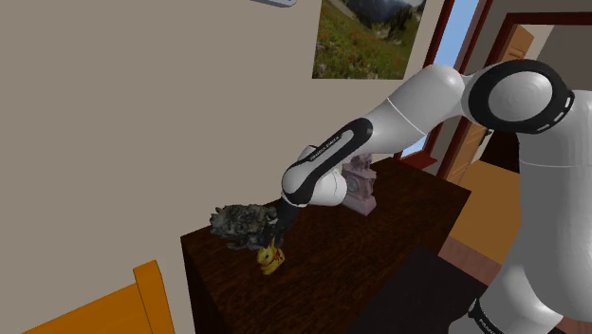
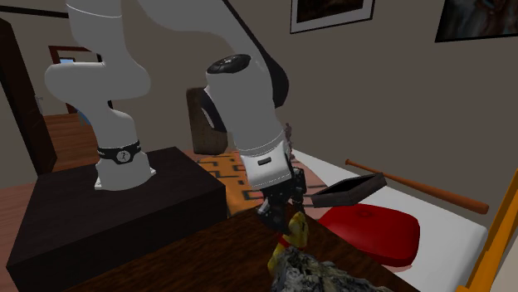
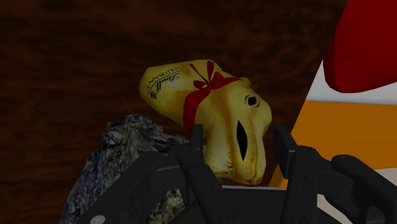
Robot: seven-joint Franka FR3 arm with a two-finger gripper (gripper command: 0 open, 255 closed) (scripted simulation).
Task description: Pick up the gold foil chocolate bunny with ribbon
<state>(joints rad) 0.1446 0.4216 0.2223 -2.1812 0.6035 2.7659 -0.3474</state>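
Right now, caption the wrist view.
Open black gripper straddles a gold foil bunny with red ribbon, beside a mottled grey lump on a dark table.

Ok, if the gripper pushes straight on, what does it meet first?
Likely the gold bunny, lying between the gripper's spread fingers; the dark table is right behind it, though depth is unclear.

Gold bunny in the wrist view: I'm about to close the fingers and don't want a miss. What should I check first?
1. Gold bunny between the fingers: ok.
2. Fingers open, not clasping: ok, a gap shows at one finger.
3. Gripper centred on the bunny's head: ok.
4. Grey lump away from the fingers: not ok, it lies right beside one finger.
5. Bunny resting steadily on the dark table: cannot tell.
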